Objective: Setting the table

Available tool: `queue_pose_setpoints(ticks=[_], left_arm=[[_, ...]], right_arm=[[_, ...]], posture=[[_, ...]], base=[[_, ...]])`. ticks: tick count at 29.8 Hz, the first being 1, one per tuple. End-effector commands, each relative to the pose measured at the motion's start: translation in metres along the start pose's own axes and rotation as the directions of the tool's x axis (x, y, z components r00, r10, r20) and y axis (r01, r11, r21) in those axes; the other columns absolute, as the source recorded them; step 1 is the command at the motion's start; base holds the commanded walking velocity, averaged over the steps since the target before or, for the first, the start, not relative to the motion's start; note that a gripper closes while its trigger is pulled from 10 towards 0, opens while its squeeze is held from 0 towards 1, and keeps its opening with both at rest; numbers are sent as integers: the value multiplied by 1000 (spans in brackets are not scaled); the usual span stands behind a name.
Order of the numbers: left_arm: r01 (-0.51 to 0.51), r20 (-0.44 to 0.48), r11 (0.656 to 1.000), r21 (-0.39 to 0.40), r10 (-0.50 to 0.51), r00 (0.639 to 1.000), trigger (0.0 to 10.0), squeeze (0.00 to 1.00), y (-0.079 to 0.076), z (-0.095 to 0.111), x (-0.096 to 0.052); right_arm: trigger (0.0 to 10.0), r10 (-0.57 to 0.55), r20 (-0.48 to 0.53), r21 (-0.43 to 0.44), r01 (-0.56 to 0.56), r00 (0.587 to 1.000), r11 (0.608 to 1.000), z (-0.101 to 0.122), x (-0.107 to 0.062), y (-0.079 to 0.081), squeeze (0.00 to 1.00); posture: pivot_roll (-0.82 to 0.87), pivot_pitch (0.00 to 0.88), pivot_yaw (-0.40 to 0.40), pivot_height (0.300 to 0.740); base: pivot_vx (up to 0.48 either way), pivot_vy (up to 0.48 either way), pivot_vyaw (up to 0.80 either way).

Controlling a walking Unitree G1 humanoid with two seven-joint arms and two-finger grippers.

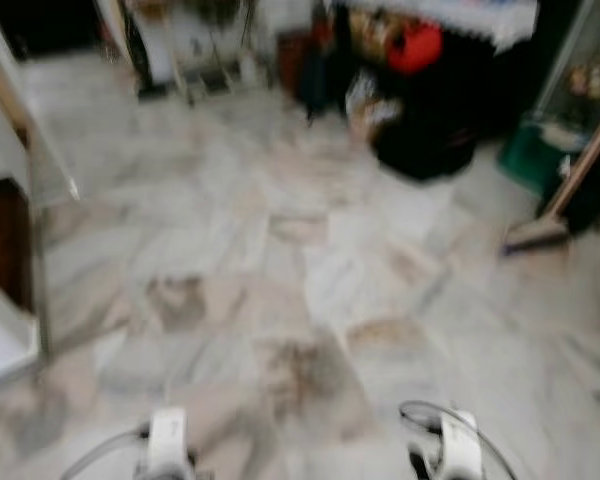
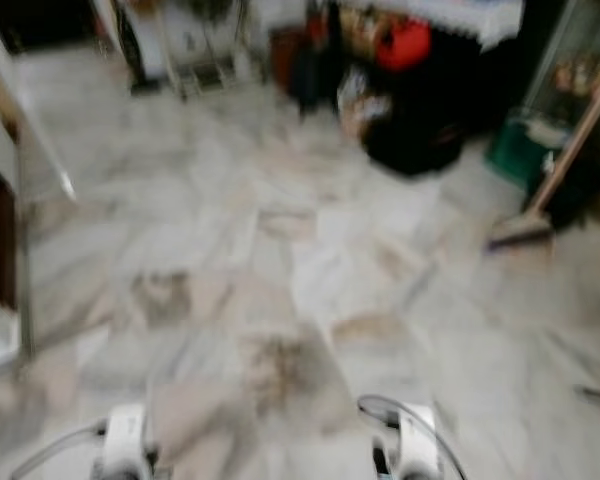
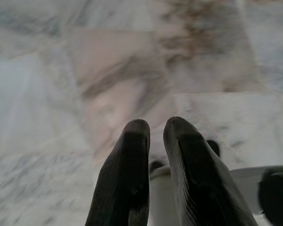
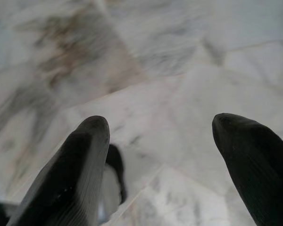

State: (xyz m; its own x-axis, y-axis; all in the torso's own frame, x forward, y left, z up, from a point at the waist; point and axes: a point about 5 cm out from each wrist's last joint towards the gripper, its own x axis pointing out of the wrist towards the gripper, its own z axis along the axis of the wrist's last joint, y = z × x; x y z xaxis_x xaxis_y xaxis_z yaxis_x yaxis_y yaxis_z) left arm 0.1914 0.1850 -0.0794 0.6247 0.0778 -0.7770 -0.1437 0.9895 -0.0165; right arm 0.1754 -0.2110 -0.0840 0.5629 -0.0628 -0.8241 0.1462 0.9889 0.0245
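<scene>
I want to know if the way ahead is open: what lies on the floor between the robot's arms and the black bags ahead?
In the blurred eye views, bare marble floor lies before the black bags.

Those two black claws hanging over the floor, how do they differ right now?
The left gripper has its two fingers nearly together, with only a thin slit between the tips; the right gripper has its fingers spread wide, with marble floor showing between them. Both are black, ribbed, round-tipped, hold nothing, and point down at the floor.
</scene>
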Motion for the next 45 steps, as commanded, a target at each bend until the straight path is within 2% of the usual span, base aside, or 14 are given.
queue_pose_setpoints(ticks=[1, 20, 31, 34, 38, 45], left_arm=[[-25, -12, 1000, 3, 25, 1000, 10000, 0, 10, -4, -1], [-4, 4, 1000, 28, 3, 1000, 10000, 0, 10, 2, 0], [11, 16, 999, 40, -12, 1000, 10000, 0, 8, 4, 0], [12, 22, 997, 74, -14, 1000, 10000, 0, 7, 6, 0], [12, 9, 997, 70, -13, 1000, 10000, 0, 6, 4, 0], [14, 10, 998, 59, -14, 1000, 10000, 0, 6, 3, 0]], right_arm=[[10000, 10, -7, 1, -10, 1000, 1000, -1, 1, 6, 0], [10000, 2, -8, 35, -2, 1000, 999, -2, 1, 10, 0], [10000, 3, -10, 27, -2, 1000, 1000, -3, 1, 10, 0], [10000, 5, -9, 21, -5, 1000, 1000, -2, 1, 10, 0], [10000, 6, -9, 19, -6, 1000, 1000, -2, 1, 9, 0], [10000, 12, -14, 12, -12, 1000, 1000, -3, 1, 11, 0]], posture=[[-161, 0, 46, 740], [-181, 0, 70, 740], [-177, 0, 65, 740], [-175, 0, 63, 740], [-173, 0, 61, 740], [-170, 0, 59, 740]], base=[[0, 0, -769], [0, 0, -769], [0, 0, -769], [0, -372, -769], [0, -480, -769], [0, 0, -769]])
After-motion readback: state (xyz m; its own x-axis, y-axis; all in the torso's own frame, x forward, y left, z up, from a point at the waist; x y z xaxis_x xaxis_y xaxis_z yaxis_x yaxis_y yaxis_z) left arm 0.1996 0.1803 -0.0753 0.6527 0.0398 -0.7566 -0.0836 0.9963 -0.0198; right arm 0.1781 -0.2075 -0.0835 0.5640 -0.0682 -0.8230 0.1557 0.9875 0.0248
